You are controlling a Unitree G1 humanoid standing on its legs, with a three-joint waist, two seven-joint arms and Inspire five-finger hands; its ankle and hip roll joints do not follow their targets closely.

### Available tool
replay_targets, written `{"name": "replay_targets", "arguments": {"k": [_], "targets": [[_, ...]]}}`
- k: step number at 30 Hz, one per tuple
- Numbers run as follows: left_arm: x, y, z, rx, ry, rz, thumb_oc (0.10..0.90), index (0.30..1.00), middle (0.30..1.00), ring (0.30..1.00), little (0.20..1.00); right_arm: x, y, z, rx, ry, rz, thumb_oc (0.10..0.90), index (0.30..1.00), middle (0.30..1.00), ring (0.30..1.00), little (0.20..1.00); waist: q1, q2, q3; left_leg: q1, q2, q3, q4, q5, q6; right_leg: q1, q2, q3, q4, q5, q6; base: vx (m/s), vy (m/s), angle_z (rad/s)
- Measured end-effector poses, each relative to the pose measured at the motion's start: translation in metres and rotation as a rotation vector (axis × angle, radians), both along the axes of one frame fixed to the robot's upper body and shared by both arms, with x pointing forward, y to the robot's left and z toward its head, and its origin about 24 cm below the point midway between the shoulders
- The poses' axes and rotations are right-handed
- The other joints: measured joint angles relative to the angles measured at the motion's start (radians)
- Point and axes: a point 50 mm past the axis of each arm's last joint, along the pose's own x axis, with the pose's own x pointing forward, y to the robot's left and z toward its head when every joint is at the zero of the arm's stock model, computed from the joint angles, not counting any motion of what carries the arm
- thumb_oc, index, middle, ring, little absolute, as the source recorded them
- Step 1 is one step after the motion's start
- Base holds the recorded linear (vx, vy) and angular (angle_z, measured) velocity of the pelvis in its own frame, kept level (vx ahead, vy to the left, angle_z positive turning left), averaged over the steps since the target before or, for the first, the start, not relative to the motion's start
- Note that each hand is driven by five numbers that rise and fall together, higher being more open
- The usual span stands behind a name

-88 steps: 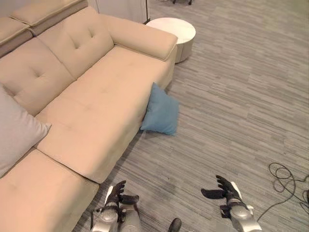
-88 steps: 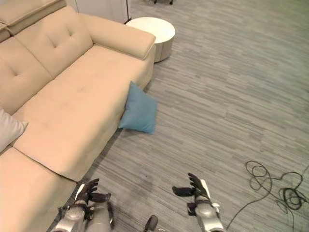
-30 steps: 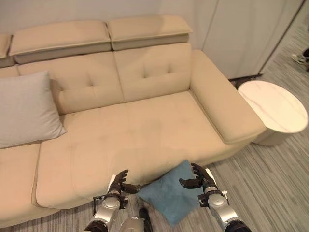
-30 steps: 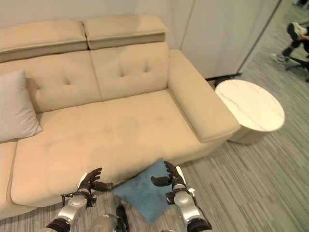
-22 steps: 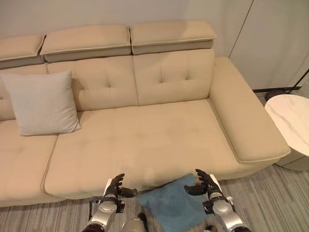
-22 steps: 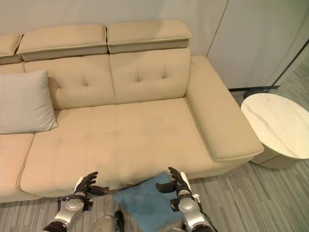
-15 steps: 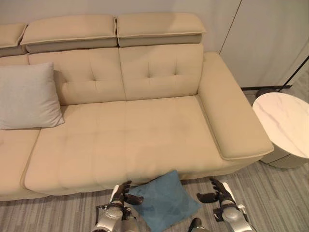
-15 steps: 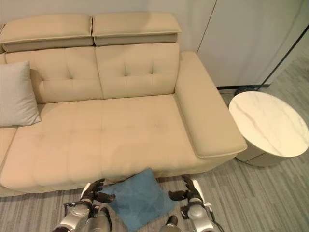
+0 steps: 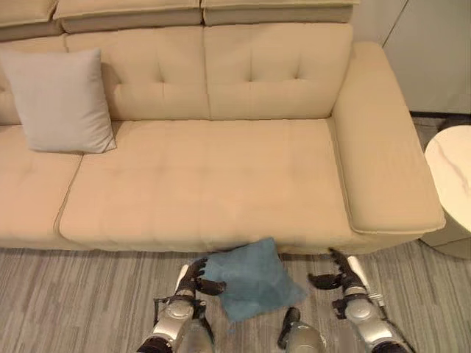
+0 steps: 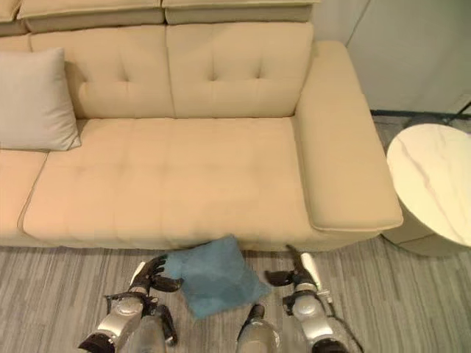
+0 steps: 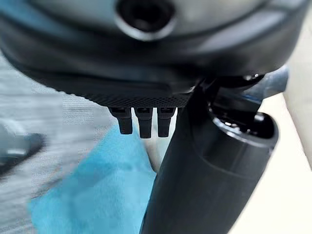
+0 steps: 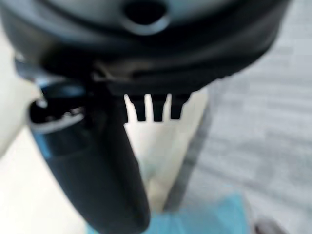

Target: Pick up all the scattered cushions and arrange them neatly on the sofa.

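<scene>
Progress: I judged the task as partly done, because one cushion was on the sofa (image 9: 221, 184) and one was on the floor (image 9: 73, 294).

Grey cushion (image 9: 62, 99): it stood upright against the backrest, near the left end of the sofa seat. I counted this one as already placed.

Blue cushion (image 9: 254, 279): it lay on the floor, with its far corner touching the front edge of the sofa, a little to the right of the middle of that edge. It was not lifted, as far as I could see.

Left hand (image 9: 197, 276): it was at the left edge of the blue cushion but did not touch it. The fingers were open and the thumb reached toward the cloth, but they did not pinch it.

Right hand (image 9: 340, 278): it was over the floor, near the right corner of the blue cushion but apart from it. The fingers were relaxed and a little spread, and it held nothing.

Side table (image 9: 452, 176): the round white table stood on the floor beside the right armrest, away from the work.

Left to do: in my opinion, I had to bring both hands to the blue cushion, take it from both sides, lift it and stand it against the backrest. I saw no other cushion on the floor.
</scene>
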Motion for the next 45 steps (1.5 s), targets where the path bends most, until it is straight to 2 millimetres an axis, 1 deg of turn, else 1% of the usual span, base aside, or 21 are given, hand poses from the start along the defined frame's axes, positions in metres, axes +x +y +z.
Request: {"name": "replay_targets", "arguments": {"k": [1,2,3,4,6,9,13,16,18,21,23,24,27,30,32,39,40,42,43,44,45], "targets": [[0.018,-0.001,0.015,0.009,-0.066,-0.019,0.800,0.900,0.900,0.900,0.900,0.007,-0.003,0.007,-0.017,-0.021,-0.001,0.800,0.900,0.900,0.900,0.900,0.001,-0.024,0.032,-0.037,-0.019,-0.003,0.004,0.001,0.014,-0.042,-0.022,0.001,0.019,0.002,0.002,-0.17,0.073,0.25],[0.031,-0.003,0.026,0.011,-0.113,-0.030,0.800,0.900,0.900,0.900,0.900,0.012,-0.002,0.010,-0.015,-0.037,-0.004,0.800,0.900,0.900,0.900,0.900,0.003,-0.040,0.055,-0.071,-0.032,-0.007,0.011,0.012,0.032,-0.068,-0.034,0.002,0.027,0.015,0.003,-0.23,0.104,0.25],[0.040,-0.005,0.035,0.025,-0.147,-0.042,0.800,0.900,0.900,0.900,0.900,0.016,-0.002,0.013,-0.018,-0.052,-0.008,0.800,0.900,0.900,0.900,0.900,0.003,-0.052,0.066,-0.102,-0.039,-0.009,0.021,0.017,0.041,-0.103,-0.052,0.002,0.051,0.016,0.003,-0.14,0.112,0.30],[0.052,-0.008,0.046,0.033,-0.190,-0.052,0.800,0.900,0.900,0.900,0.900,0.024,0.001,0.019,-0.019,-0.081,-0.010,0.800,0.900,0.900,0.900,0.900,0.005,-0.055,0.096,-0.124,-0.051,-0.016,0.029,0.016,0.047,-0.119,-0.066,-0.001,0.062,0.016,0.004,-0.17,0.146,0.25],[0.063,-0.014,0.059,0.032,-0.238,-0.066,0.800,0.900,0.900,0.900,0.900,0.038,0.005,0.030,-0.028,-0.127,0.000,0.800,0.900,0.900,0.900,0.900,0.006,-0.040,0.119,-0.165,-0.065,-0.031,0.047,0.013,0.053,-0.155,-0.084,0.001,0.089,0.016,0.005,-0.11,0.105,0.18],[0.075,-0.019,0.074,0.018,-0.297,-0.059,0.800,0.900,0.900,0.900,0.900,0.061,0.014,0.051,-0.037,-0.208,0.026,0.800,0.900,0.900,0.900,0.900,0.008,-0.009,0.166,-0.240,-0.067,-0.054,0.099,0.008,0.062,-0.221,-0.104,0.008,0.146,0.005,0.008,-0.07,0.069,0.13],[0.076,-0.022,0.082,0.090,-0.343,-0.122,0.800,0.900,0.900,0.900,0.900,0.077,0.020,0.068,-0.047,-0.276,0.036,0.800,0.900,0.900,0.900,0.900,0.029,-0.003,0.177,-0.316,-0.065,-0.058,0.126,0.014,0.070,-0.306,-0.116,0.021,0.194,-0.005,-0.003,-0.08,0.079,0.02],[0.082,-0.029,0.095,0.117,-0.402,-0.172,0.800,0.900,0.900,0.900,0.900,0.092,0.015,0.083,-0.046,-0.322,0.005,0.800,0.900,0.900,0.900,0.900,0.038,0.000,0.202,-0.383,-0.070,-0.067,0.149,0.023,0.082,-0.370,-0.133,0.025,0.229,-0.008,-0.008,-0.07,0.079,0.09],[0.088,-0.036,0.102,0.183,-0.434,-0.230,0.800,0.900,0.900,0.900,0.900,0.098,0.011,0.089,-0.040,-0.323,-0.014,0.800,0.900,0.900,0.900,0.900,0.041,0.003,0.202,-0.444,-0.074,-0.077,0.163,0.029,0.089,-0.427,-0.140,0.029,0.249,-0.008,-0.009,-0.04,0.041,0.11],[0.092,-0.043,0.107,0.199,-0.454,-0.245,0.800,0.900,0.900,0.900,0.900,0.102,0.012,0.093,-0.029,-0.339,-0.012,0.800,0.900,0.900,0.900,0.900,0.056,0.004,0.206,-0.495,-0.080,-0.086,0.173,0.040,0.097,-0.474,-0.149,0.028,0.265,-0.007,-0.010,-0.05,0.040,0.10],[0.095,-0.044,0.108,0.217,-0.458,-0.240,0.800,0.900,0.900,0.900,0.900,0.104,0.016,0.090,-0.019,-0.319,-0.002,0.800,0.900,0.900,0.900,0.900,0.056,0.004,0.207,-0.522,-0.085,-0.089,0.171,0.048,0.100,-0.502,-0.155,0.026,0.272,-0.007,-0.011,-0.07,0.036,0.10],[0.094,-0.048,0.107,0.221,-0.459,-0.257,0.800,0.900,0.900,0.900,0.900,0.106,0.019,0.092,-0.013,-0.321,0.007,0.800,0.900,0.900,0.900,0.900,0.058,0.006,0.207,-0.540,-0.090,-0.094,0.164,0.055,0.102,-0.520,-0.159,0.025,0.276,-0.007,-0.011,-0.08,0.039,0.17],[0.096,-0.047,0.112,0.230,-0.482,-0.252,0.800,0.900,0.900,0.900,0.900,0.110,0.027,0.096,0.001,-0.344,0.039,0.800,0.900,0.900,0.900,0.900,0.068,0.007,0.206,-0.592,-0.102,-0.104,0.152,0.075,0.104,-0.572,-0.167,0.021,0.284,-0.005,-0.013,-0.04,0.013,0.13],[0.097,-0.049,0.116,0.232,-0.500,-0.247,0.800,0.900,0.900,0.900,0.900,0.115,0.047,0.104,0.052,-0.404,0.087,0.800,0.900,0.900,0.900,0.900,0.089,0.007,0.208,-0.659,-0.106,-0.123,0.142,0.095,0.104,-0.626,-0.171,0.000,0.294,-0.006,-0.021,-0.01,-0.002,0.14],[0.097,-0.051,0.115,0.232,-0.501,-0.255,0.800,0.900,0.900,0.900,0.900,0.116,0.049,0.106,0.053,-0.420,0.077,0.800,0.900,0.900,0.900,0.900,0.100,0.007,0.208,-0.671,-0.109,-0.125,0.141,0.097,0.105,-0.637,-0.173,-0.001,0.296,-0.007,-0.022,-0.01,-0.029,0.09],[0.098,-0.065,0.125,0.208,-0.562,-0.267,0.800,0.900,0.900,0.900,0.900,0.119,0.041,0.120,-0.027,-0.476,0.050,0.800,0.900,0.900,0.900,0.900,0.117,0.005,0.209,-0.772,-0.141,-0.183,0.127,0.132,0.109,-0.700,-0.192,-0.030,0.327,-0.024,-0.026,0.01,-0.053,0.22],[0.097,-0.067,0.124,0.213,-0.559,-0.282,0.800,0.900,0.900,0.900,0.900,0.120,0.040,0.121,-0.066,-0.470,0.059,0.800,0.900,0.900,0.900,0.900,0.114,0.005,0.209,-0.782,-0.147,-0.192,0.126,0.136,0.108,-0.708,-0.197,-0.031,0.334,-0.027,-0.027,0.02,-0.065,0.21],[0.093,-0.075,0.118,0.211,-0.539,-0.333,0.800,0.900,0.900,0.900,0.900,0.119,0.033,0.116,-0.201,-0.412,0.088,0.800,0.900,0.900,0.900,0.900,0.129,0.005,0.209,-0.793,-0.156,-0.203,0.124,0.143,0.107,-0.716,-0.206,-0.034,0.351,-0.038,-0.026,0.02,-0.032,0.19],[0.090,-0.079,0.116,0.209,-0.532,-0.360,0.800,0.900,0.900,0.900,0.900,0.118,0.028,0.113,-0.268,-0.378,0.099,0.486,0.429,0.429,0.429,0.429,0.140,0.005,0.209,-0.797,-0.160,-0.209,0.124,0.146,0.107,-0.719,-0.208,-0.033,0.358,-0.043,-0.030,0.01,-0.014,0.20],[0.088,-0.082,0.114,0.208,-0.526,-0.388,0.800,0.900,0.900,0.900,0.900,0.118,0.023,0.114,-0.312,-0.358,0.101,0.400,0.300,0.300,0.300,0.300,0.141,0.005,0.209,-0.802,-0.166,-0.215,0.122,0.150,0.106,-0.724,-0.213,-0.032,0.363,-0.049,-0.028,0.00,-0.007,0.17],[0.087,-0.083,0.113,0.203,-0.521,-0.395,0.800,0.900,0.900,0.900,0.900,0.119,0.023,0.115,-0.321,-0.359,0.103,0.400,0.300,0.300,0.300,0.300,0.145,0.005,0.209,-0.808,-0.169,-0.221,0.121,0.151,0.107,-0.727,-0.213,-0.032,0.365,-0.055,-0.029,0.00,-0.004,0.17]]}}
